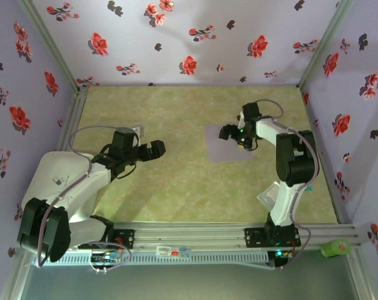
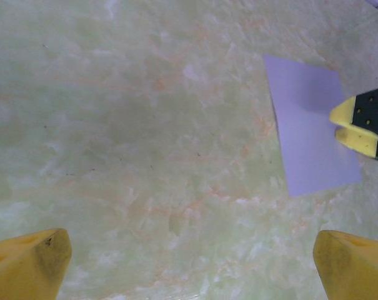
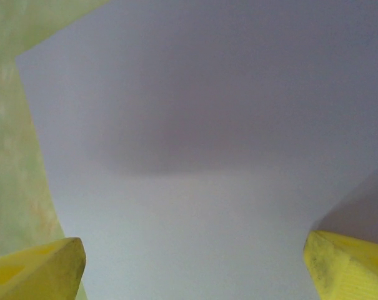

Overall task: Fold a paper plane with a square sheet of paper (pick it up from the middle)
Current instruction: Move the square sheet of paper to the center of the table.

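The square sheet of paper (image 1: 221,152) lies flat on the green table at the right middle, pale lavender, with no fold in it. My right gripper (image 1: 237,137) hangs low over its middle, open. In the right wrist view the sheet (image 3: 195,156) spreads under the gripper (image 3: 192,269), whose yellow fingertips (image 3: 39,269) stand wide apart with nothing between them. My left gripper (image 1: 154,149) is open over bare table, well left of the sheet. In the left wrist view the left gripper (image 2: 192,262) looks across at the sheet (image 2: 307,131) and at the right gripper's yellow fingers (image 2: 357,125).
A whitish translucent square (image 1: 268,197) lies by the right arm's base. A small pale camera mount sits on the left arm. A green object (image 1: 335,248) rests beyond the front rail (image 1: 195,234). Floral walls (image 1: 176,44) enclose the table on three sides.
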